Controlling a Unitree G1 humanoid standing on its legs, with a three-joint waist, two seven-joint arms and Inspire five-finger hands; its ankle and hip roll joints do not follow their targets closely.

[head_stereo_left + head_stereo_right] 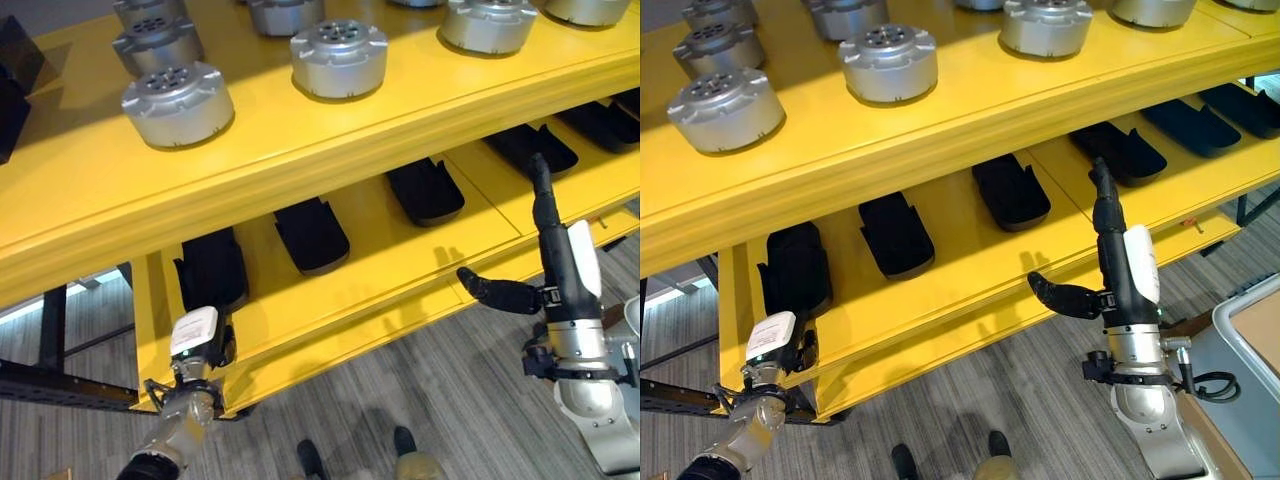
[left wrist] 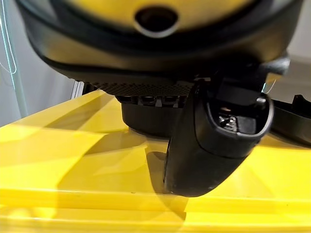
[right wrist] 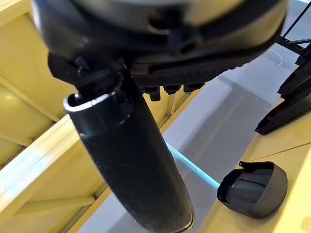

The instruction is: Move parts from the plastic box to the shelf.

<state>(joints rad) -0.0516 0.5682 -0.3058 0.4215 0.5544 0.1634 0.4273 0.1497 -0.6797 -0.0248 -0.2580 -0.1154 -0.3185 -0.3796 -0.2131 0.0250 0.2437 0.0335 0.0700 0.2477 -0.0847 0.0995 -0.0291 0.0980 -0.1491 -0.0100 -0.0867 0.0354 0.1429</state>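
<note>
The left hand point(image 1: 197, 340) sits at 7 o'clock, right against the shelf's point(image 1: 300, 150) lower lip, just below the leftmost black part point(image 1: 212, 268). It grips nothing. The risk here is that a forward push would probably nudge that part deeper or jam the hand under the top tier's front edge, which overhangs close above. Open room lies only back and down, toward the floor point(image 1: 420, 390).

The task's parts are already on the shelf. Silver parts point(image 1: 178, 103) stand along the top tier from 10 to 1 o'clock, and black ones lie in a row on the lower tier from 8 to 2 o'clock.

The right hand point(image 1: 558, 270) stands at 4 o'clock, spread wide and holding nothing. Its fingers point(image 1: 540, 185) are straight and aim at 12, and its thumb point(image 1: 500, 293) juts toward 9 over the lower lip. The fingers end just beside another black part point(image 1: 530, 148). Raising the arm from here would likely knock that part or strike the top tier's edge.

A grey rim point(image 1: 1245, 310) at 4 o'clock in the right eye view is probably the box, so a swing toward 3 o'clock could catch it.
</note>
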